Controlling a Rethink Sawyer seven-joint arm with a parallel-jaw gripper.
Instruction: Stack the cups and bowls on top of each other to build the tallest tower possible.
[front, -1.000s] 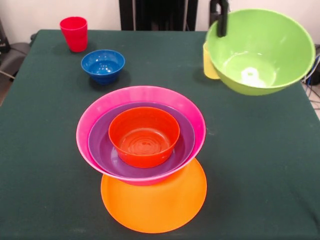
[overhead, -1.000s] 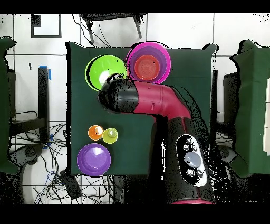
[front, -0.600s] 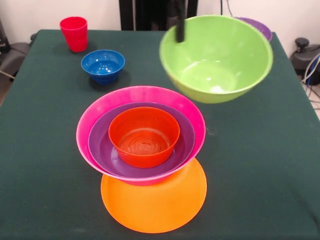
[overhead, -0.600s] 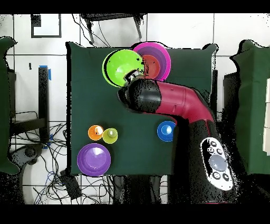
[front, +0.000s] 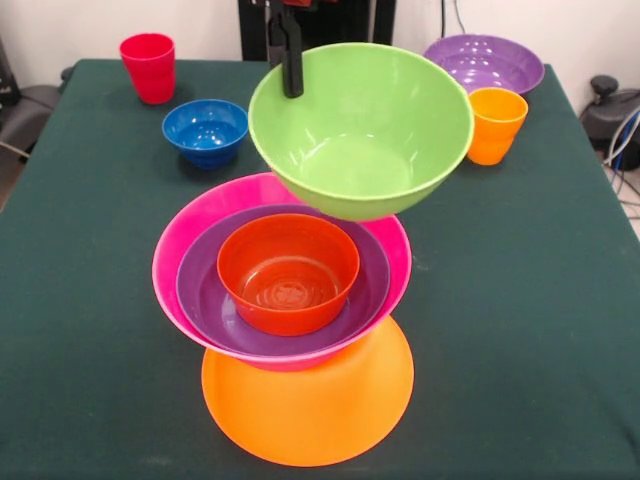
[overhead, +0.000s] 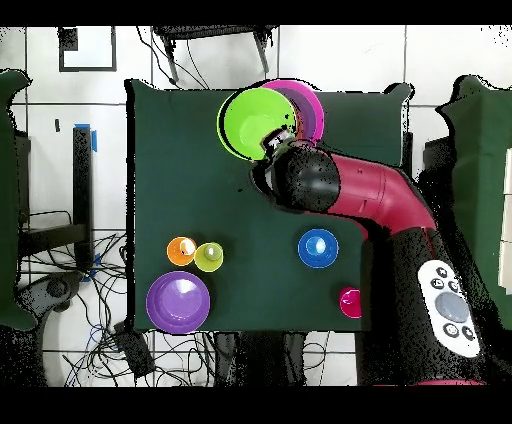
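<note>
Green bowl (front: 360, 130) pinched by fingers (front: 291, 60), covering tower's (front: 290, 300) far rim

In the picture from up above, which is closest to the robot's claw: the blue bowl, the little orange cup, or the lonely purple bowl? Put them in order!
From the gripper holding the green bowl:
1. Blue bowl, below, slightly right.
2. Orange cup, lower left.
3. Purple bowl, bottom left corner.

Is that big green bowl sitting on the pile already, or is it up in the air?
In the air. The green bowl hangs tilted above the pile, with the gripper clamped on its rim; it has not been set down.
</note>
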